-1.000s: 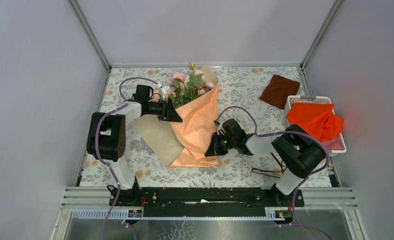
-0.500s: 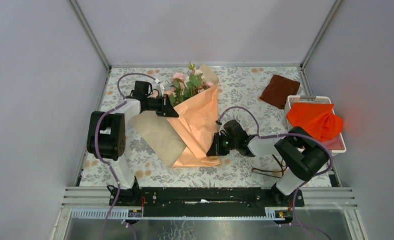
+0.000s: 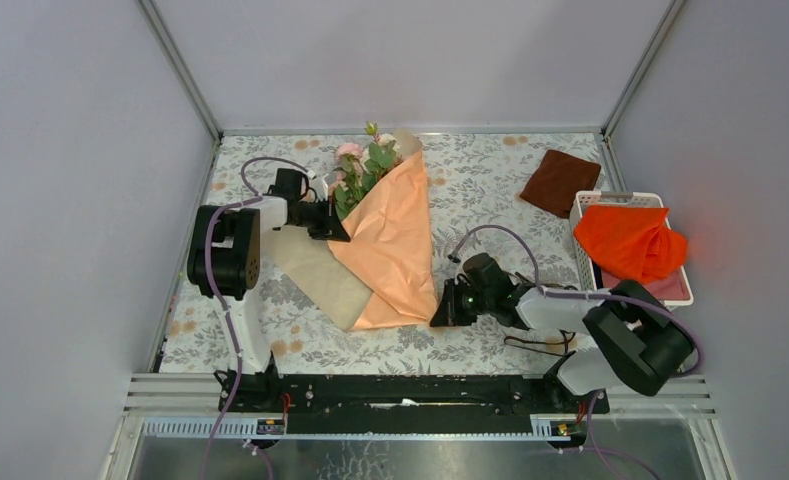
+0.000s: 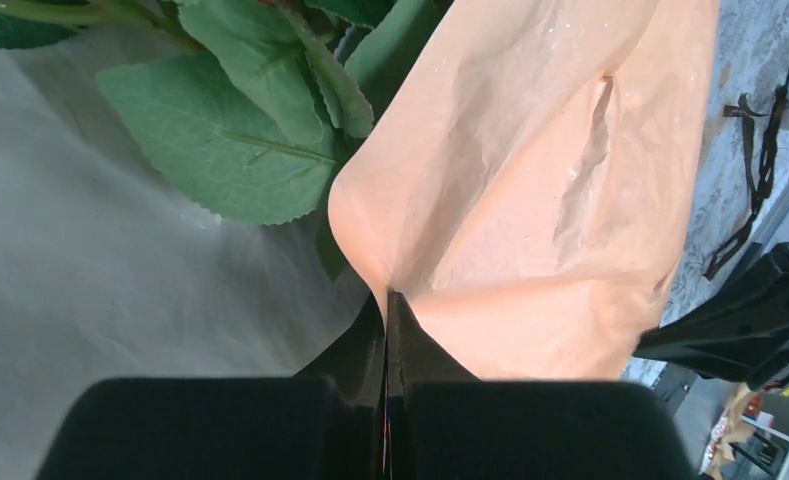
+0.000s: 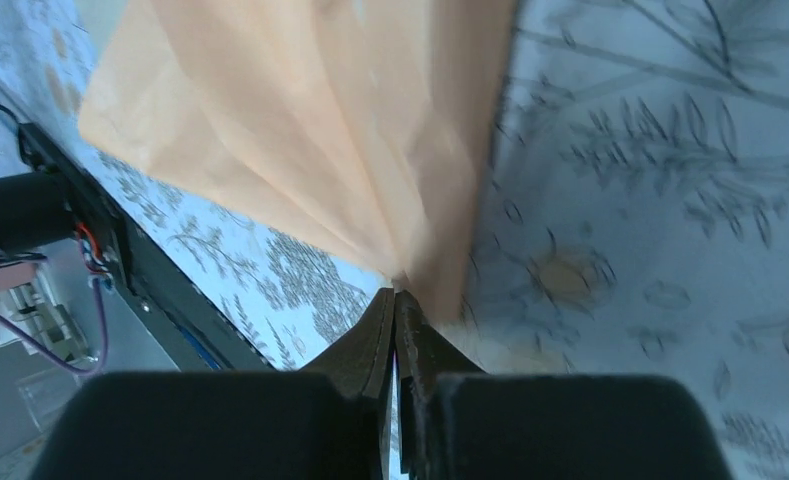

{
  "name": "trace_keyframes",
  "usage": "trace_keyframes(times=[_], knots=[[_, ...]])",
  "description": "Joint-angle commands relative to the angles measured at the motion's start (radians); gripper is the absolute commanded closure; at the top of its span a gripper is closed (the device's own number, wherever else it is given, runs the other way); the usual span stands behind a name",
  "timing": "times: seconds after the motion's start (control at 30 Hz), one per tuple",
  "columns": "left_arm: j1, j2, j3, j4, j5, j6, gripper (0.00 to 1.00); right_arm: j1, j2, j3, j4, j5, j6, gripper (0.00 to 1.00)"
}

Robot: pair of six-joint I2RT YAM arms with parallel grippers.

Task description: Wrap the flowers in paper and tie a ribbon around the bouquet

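The flowers (image 3: 360,165), pink roses with green leaves (image 4: 230,140), lie at the back of the table, half covered by the peach-orange paper (image 3: 395,240). Its tan reverse (image 3: 315,270) still lies spread to the left. My left gripper (image 3: 340,228) is shut on the paper's upper left fold (image 4: 530,200) beside the leaves, its tips (image 4: 386,295) pinching the edge. My right gripper (image 3: 438,315) is shut on the paper's lower right corner (image 5: 320,130), tips (image 5: 396,293) just above the tablecloth. The thin dark ribbon (image 3: 530,345) lies under the right arm and shows in the left wrist view (image 4: 760,150).
A dark brown cloth (image 3: 560,182) lies at the back right. A white basket (image 3: 582,205) at the right edge holds a bright orange cloth (image 3: 630,240). Grey walls close in the floral tablecloth on three sides, and a metal rail (image 3: 420,390) runs along the near edge.
My left gripper closed on the paper's edge and drew back to the left. The bundle shifted left and away. My right gripper slid right and nearer.
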Motion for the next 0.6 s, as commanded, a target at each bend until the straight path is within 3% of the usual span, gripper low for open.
trace_keyframes(times=[0.0,0.07,0.17,0.2,0.3,0.33,0.47,0.57], knots=[[0.018,-0.009,-0.014,0.086,-0.065,0.044,1.00,0.002,-0.112,-0.004,-0.313,0.073,-0.052,0.92],[0.009,-0.012,-0.025,0.093,-0.049,0.052,1.00,0.001,-0.179,0.036,-0.380,0.091,-0.066,0.87],[0.000,-0.013,-0.035,0.096,-0.038,0.058,1.00,-0.001,-0.261,0.102,-0.436,0.147,-0.084,0.69],[0.000,-0.013,-0.037,0.097,-0.037,0.057,1.00,-0.006,-0.279,0.113,-0.438,0.165,-0.085,0.61],[-0.001,-0.016,-0.040,0.101,-0.040,0.062,1.00,-0.030,-0.280,0.116,-0.388,0.206,-0.065,0.24],[0.000,-0.016,-0.041,0.101,-0.041,0.063,1.00,-0.043,-0.259,0.111,-0.347,0.199,-0.053,0.18],[0.000,-0.015,-0.041,0.102,-0.036,0.060,1.00,-0.056,-0.109,0.118,-0.190,0.117,-0.031,0.15],[0.000,-0.009,-0.040,0.104,-0.033,0.054,1.00,-0.056,0.002,0.130,-0.117,0.045,-0.024,0.28]])
